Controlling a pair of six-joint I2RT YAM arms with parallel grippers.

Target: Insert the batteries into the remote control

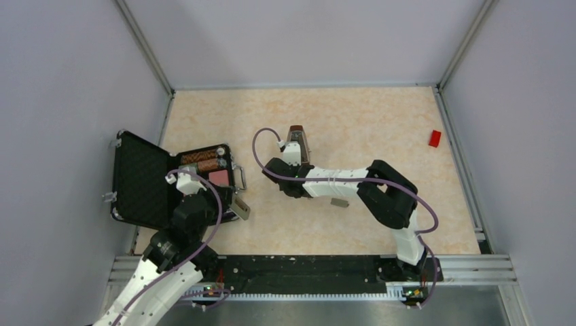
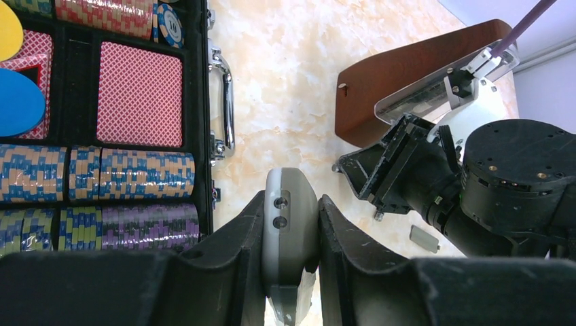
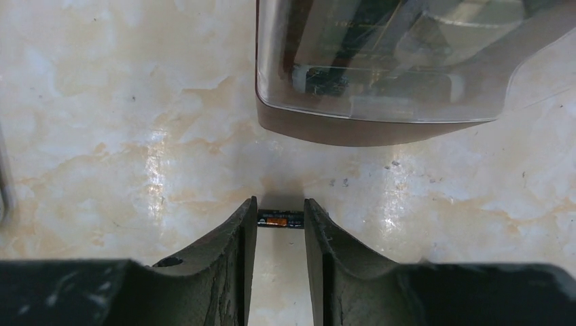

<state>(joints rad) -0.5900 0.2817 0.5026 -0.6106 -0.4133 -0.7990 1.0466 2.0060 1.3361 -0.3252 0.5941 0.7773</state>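
My left gripper (image 2: 291, 216) is shut on the remote control (image 2: 292, 234), held edge-on with its white front and grey back both showing. In the top view it sits just right of the case (image 1: 240, 208). My right gripper (image 3: 280, 216) is part open over a battery (image 3: 280, 221), a thin dark cylinder with an orange mark. The battery lies beneath the fingertips, on the table. In the top view the right gripper (image 1: 291, 152) is just in front of the brown metronome (image 1: 297, 135). The second battery is not visible.
An open black case (image 1: 139, 182) of poker chips and cards lies at the left. The metronome's clear cover fills the upper right wrist view (image 3: 380, 68). A small flat grey cover piece (image 1: 339, 202) lies under the right forearm. A red block (image 1: 435, 138) lies at the far right.
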